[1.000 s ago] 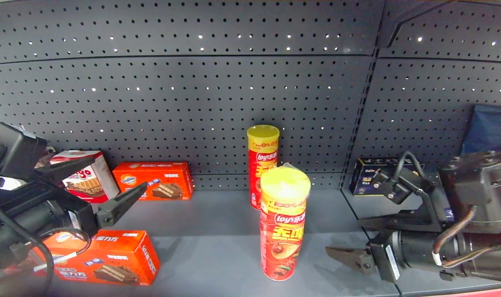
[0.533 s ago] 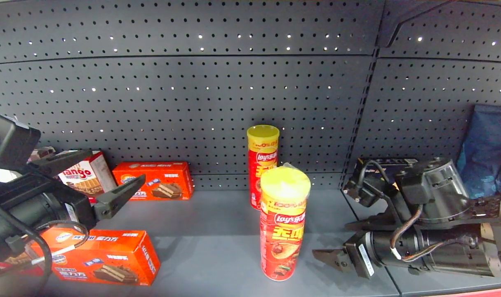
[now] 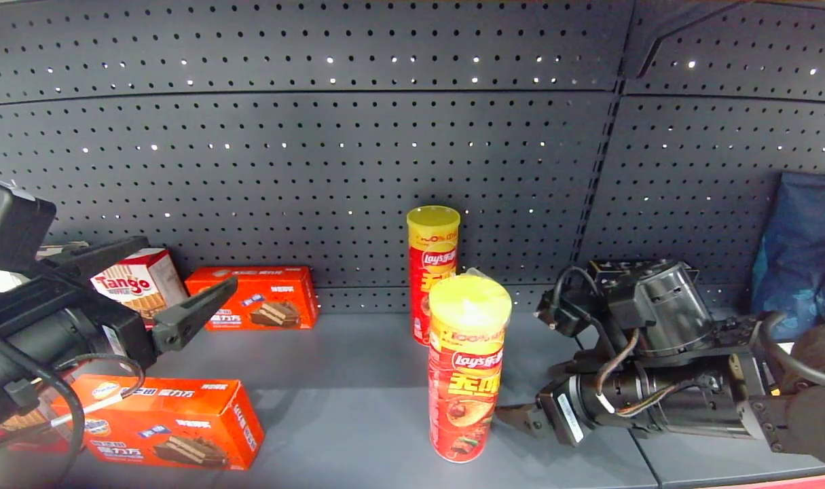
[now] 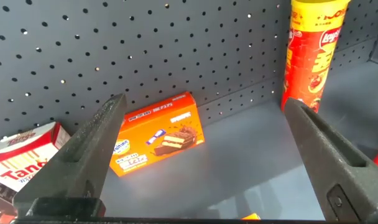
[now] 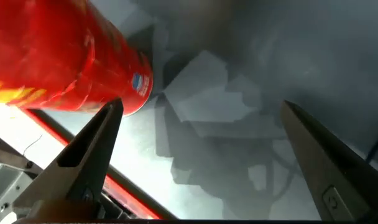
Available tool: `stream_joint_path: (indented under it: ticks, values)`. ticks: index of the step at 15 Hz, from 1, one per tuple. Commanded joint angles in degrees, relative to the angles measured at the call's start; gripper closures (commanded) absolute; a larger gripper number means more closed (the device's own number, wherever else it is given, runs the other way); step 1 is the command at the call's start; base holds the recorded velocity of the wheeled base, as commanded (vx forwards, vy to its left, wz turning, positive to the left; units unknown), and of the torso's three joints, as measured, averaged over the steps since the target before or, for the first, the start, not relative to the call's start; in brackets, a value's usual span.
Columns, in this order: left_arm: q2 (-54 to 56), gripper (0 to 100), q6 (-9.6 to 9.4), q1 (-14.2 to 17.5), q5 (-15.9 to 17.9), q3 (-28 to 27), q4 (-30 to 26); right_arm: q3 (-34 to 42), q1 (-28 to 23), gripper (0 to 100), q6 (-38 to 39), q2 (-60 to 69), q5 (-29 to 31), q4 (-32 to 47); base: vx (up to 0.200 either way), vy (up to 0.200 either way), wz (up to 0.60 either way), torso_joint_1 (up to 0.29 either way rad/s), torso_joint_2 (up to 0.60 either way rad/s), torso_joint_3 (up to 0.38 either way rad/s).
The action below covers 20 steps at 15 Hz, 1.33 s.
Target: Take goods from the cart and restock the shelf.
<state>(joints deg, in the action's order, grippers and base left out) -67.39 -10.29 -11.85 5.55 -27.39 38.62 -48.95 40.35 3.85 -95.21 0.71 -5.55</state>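
Head view, cylindrical can, perforated backboard

The left jaws and right jaws are matt black. Just beside the right jaws stands a chip can, red with yellow lettering and a pale yellow lid. The second can beyond it is coloured alike. Ahead of the left jaws, an orange box and a nearer orange box each carry a brown cake-slice print. The wafer box is red and white. The shelf and pegboard back are dark grey, the back dotted with holes. Behind the right jaws is a dark blue bag.
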Motion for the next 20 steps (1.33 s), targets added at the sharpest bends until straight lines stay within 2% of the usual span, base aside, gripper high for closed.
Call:
stream_joint_path:
  ticks: [1,20]
  values:
    - [-0.11,0,0.01,-0.02,-0.01,0.06,0.05,-0.45,0.87,0,0.01,-1.73,0.0,0.01,0.0,0.0,0.0,0.0,0.0,0.0]
    - [-0.2,0,0.09,0.07,0.08,0.67,0.05,-0.71,2.72,0,0.01,-3.05,0.0,-0.87,0.0,0.0,0.0,0.0,0.0,0.0]
